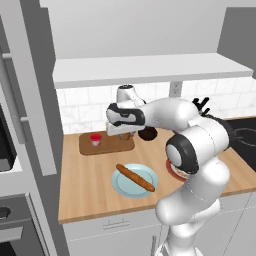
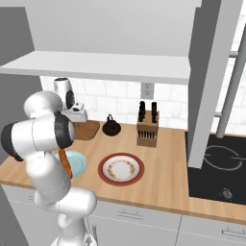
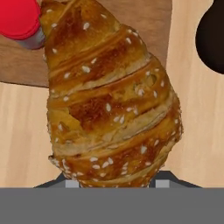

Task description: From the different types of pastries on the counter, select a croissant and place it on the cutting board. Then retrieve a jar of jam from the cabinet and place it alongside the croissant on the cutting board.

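Your fingers (image 3: 109, 186) pinch the croissant (image 3: 109, 100), which hangs just above the right end of the cutting board (image 1: 107, 145), at the back of the worktop (image 1: 95, 195). Already on the board's left end stands the jar of jam (image 1: 95, 139). Lower straight down, set the pastry flat beside the jar without nudging it, and keep off the black teapot (image 2: 111, 126) at the board's right.

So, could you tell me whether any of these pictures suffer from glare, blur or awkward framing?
Left base view: even light, slightly soft, the arm hides part of the red-rimmed plate. Right base view: no glare, a soft shadow under the shelf. Hand view: the croissant looms very close, cropping the jar's red lid.
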You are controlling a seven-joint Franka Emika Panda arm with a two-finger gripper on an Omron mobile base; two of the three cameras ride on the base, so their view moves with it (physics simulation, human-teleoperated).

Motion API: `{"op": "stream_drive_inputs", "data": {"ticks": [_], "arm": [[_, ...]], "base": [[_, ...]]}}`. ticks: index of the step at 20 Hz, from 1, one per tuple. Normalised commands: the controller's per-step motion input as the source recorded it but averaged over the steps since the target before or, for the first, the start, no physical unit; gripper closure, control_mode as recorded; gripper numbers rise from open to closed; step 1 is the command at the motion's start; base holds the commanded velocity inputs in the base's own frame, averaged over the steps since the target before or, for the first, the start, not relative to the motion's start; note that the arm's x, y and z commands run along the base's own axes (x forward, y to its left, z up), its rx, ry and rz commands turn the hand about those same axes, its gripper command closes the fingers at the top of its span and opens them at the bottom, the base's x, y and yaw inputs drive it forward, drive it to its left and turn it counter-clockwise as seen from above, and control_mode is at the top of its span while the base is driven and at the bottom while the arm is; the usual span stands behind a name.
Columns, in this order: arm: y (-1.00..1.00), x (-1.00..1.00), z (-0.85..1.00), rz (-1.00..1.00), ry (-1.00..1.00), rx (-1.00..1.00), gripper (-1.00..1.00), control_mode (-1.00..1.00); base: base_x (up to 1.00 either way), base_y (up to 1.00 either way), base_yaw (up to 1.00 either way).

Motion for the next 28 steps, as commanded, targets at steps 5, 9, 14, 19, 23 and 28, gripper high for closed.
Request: {"op": "stream_drive_inputs", "data": {"ticks": [5, 9, 14, 19, 23, 28], "arm": [[0.10, 0.50, -0.08, -0.15, -0.10, -0.01, 1.00, -1.00], [0.07, 0.52, -0.06, -0.14, -0.08, 0.00, 1.00, -1.00], [0.06, 0.33, -0.14, -0.12, -0.06, 0.00, 1.00, -1.00], [0.13, 0.10, -0.25, -0.10, -0.02, 0.00, 1.00, -1.00], [0.02, 0.21, -0.36, -0.08, 0.00, 0.00, 1.00, -1.00], [0.00, 0.28, -0.24, -0.05, 0.00, 0.00, 1.00, -1.00]], "base": [[0.00, 0.00, 0.00], [0.00, 0.00, 0.00], [0.00, 0.00, 0.00], [0.00, 0.00, 0.00], [0.00, 0.00, 0.00], [0.00, 0.00, 0.00]]}}
